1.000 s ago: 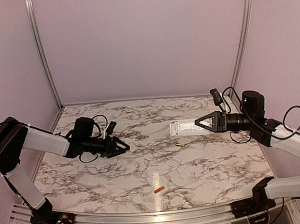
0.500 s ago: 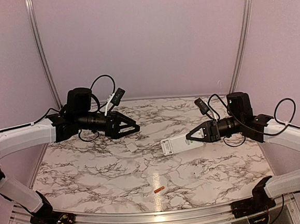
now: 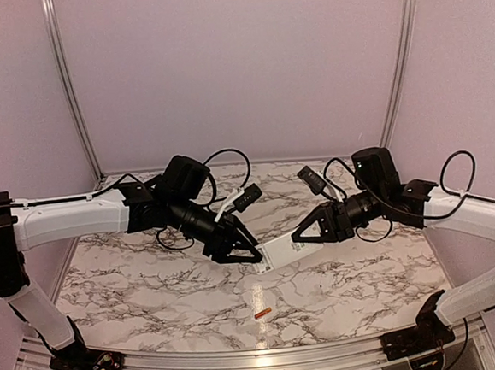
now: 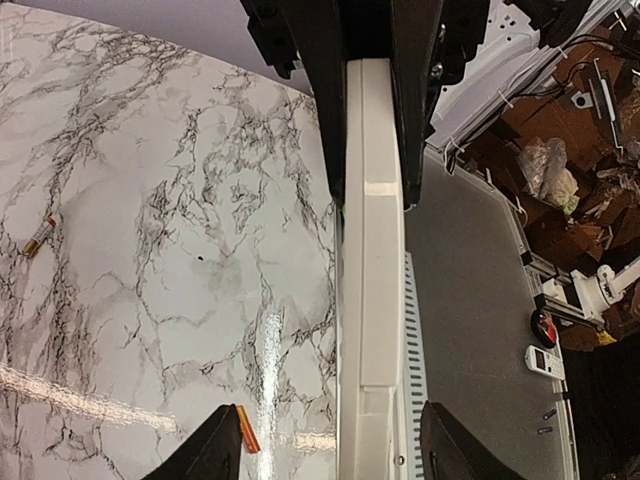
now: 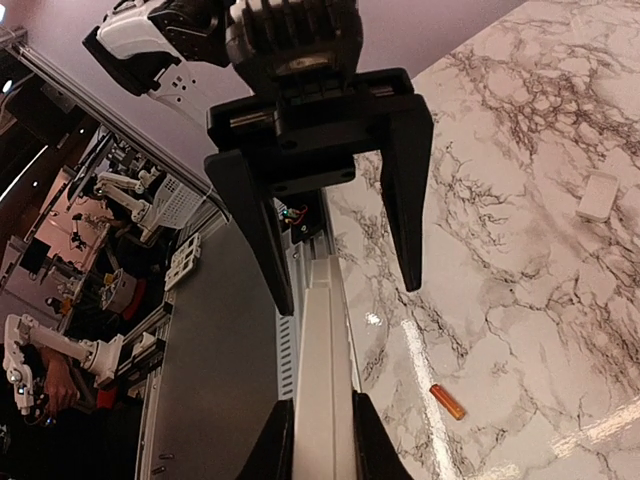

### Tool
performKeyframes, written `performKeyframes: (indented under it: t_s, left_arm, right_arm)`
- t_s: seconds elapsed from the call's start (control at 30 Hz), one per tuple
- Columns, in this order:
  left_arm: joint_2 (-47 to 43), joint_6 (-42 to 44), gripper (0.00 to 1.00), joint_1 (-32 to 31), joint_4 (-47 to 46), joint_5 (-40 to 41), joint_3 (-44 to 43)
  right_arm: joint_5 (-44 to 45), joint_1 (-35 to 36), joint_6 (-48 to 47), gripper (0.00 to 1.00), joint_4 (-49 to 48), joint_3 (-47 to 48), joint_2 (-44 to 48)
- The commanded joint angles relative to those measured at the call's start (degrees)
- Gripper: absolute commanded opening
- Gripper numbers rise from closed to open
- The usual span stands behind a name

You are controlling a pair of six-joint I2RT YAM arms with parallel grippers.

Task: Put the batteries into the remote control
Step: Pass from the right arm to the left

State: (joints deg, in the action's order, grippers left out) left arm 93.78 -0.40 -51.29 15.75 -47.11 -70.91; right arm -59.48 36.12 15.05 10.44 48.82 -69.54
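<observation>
The right gripper [image 3: 299, 239], clamped on the remote control [image 3: 278, 251], has lifted it off the table [image 3: 153, 287] to mid-air, where the left gripper [image 3: 249, 255] now straddles its free end with open, empty jaws, probably to brace it; the orange battery [image 3: 263, 312] lies unloaded below.

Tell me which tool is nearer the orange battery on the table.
Left. The left tool hovers over the table just beyond the orange battery, open around the free end of the remote control. The right tool, shut on its other end, sits farther back and right.
</observation>
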Motion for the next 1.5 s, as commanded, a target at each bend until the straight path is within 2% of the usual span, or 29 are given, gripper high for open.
performKeyframes:
  t_s: [0.0,0.27,0.37,0.43,0.53,0.57,0.63,1.1,1.33,1.47]
  left_arm:
    - [1.8,2.9,0.56,-1.2,4.6,-2.8,-2.6]
    - [3.5,-0.8,0.13,-1.6,1.1,-6.0,-3.6]
    - [3.0,-3.7,0.04,-1.5,-2.4,-6.2,-2.6]
    - [2.4,-6.8,0.0,-1.1,-6.3,-6.6,-0.9]
    - [1.2,-12.7,0.0,0.1,-14.2,-6.9,2.1]
    - [0.7,-15.8,0.0,0.6,-18.9,-6.9,3.6]
    - [-0.1,-21.0,0.0,1.3,-26.6,-6.5,6.3]
    - [-0.9,-44.4,0.0,1.6,-63.8,-0.2,17.1]
    - [0.4,-51.4,0.0,1.4,-75.9,6.0,20.8]
    - [1.2,-55.0,0.0,1.1,-81.9,10.8,22.6]
  right_arm:
    - [-2.1,1.1,-2.0,0.0,0.6,3.5,-0.9]
    - [-2.9,1.2,-2.2,0.0,0.6,4.3,-1.6]
    - [-2.2,1.2,-1.0,0.14,-1.0,4.2,-1.0]
    - [-1.5,0.8,1.3,0.33,-3.2,3.6,-0.2]
    - [-1.2,-0.8,5.7,0.55,-8.7,1.5,1.3]
    - [-0.8,-1.6,7.6,0.61,-10.9,0.5,2.0]
    - [-0.6,-3.4,11.0,0.66,-15.8,-1.4,3.2]
    - [4.2,-4.5,22.7,0.67,-30.7,-7.4,2.9]
    - [12.2,-2.9,32.3,0.58,-44.5,-9.9,1.5]
    - [17.1,-0.2,35.1,0.57,-51.7,-10.2,-0.1]
